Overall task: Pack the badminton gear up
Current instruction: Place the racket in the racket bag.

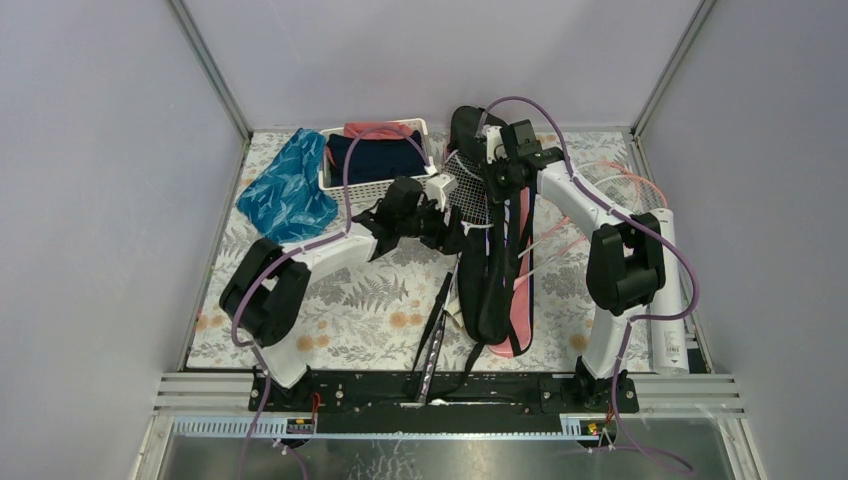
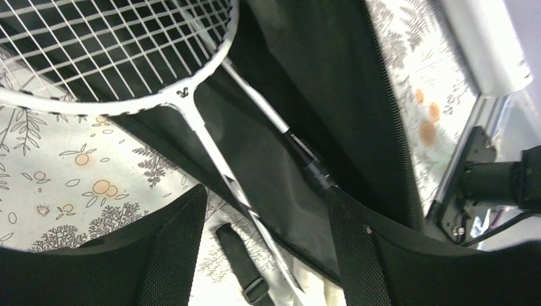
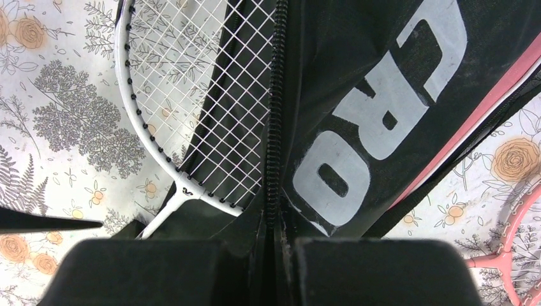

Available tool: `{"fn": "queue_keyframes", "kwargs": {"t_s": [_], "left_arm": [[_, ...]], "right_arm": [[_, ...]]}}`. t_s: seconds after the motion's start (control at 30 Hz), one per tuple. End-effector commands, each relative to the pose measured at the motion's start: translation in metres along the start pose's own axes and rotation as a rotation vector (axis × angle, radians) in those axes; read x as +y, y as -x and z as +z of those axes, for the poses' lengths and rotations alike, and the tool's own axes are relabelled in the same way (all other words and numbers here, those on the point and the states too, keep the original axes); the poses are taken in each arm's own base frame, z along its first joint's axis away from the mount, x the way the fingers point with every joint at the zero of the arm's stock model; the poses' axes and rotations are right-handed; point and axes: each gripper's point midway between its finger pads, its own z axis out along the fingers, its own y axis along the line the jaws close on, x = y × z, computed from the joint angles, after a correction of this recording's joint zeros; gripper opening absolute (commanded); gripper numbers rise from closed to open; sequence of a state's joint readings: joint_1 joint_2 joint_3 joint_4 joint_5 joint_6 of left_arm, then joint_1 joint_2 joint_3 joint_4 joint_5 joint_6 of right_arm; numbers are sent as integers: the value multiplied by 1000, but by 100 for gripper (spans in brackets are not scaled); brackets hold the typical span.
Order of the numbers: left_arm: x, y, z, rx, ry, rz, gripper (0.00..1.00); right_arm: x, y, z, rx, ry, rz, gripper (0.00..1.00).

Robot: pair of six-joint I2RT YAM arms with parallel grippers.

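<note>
The black "CROSSWAY" bag [image 1: 487, 270] lies lengthwise mid-table on top of the pink bag [image 1: 520, 310]. A white racket [image 1: 466, 196] has its head half inside the black bag's open side [image 2: 300, 127]. Its shaft [image 2: 214, 156] runs between the fingers of my left gripper [image 2: 266, 191], which is open and touches nothing. A second, dark-handled racket [image 2: 306, 159] lies inside the bag. My right gripper [image 3: 274, 237] is shut on the bag's zipper edge [image 3: 274, 127], beside the white "CRO" letters. The white shuttlecock tube [image 1: 675, 300] lies at the right edge.
A white slatted basket [image 1: 372, 188] with navy and red clothes stands at the back, a blue cloth [image 1: 285, 190] to its left. A pink racket [image 3: 504, 261] lies on the floral tablecloth right of the bags. A loose black strap [image 2: 239, 261] lies under my left gripper.
</note>
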State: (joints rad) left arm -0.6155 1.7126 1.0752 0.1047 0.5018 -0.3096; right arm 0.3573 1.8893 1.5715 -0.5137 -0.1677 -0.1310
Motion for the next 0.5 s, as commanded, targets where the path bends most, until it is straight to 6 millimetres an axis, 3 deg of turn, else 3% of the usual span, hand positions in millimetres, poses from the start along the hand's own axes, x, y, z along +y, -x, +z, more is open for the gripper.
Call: {"fn": "queue_keyframes", "kwargs": {"t_s": [0.0,0.2,0.47], "left_arm": [[17,-32,12,78,12,35,75],[23,-49,28,116,-32,7,75],[15,-61,37,149,-112,-52,46]], "right_arm": [[6,19,-20,-84,6,-24,0],[8,16,-20,-86,20,-28,0],[10,12,-21,-82,26,-27,0]]}}
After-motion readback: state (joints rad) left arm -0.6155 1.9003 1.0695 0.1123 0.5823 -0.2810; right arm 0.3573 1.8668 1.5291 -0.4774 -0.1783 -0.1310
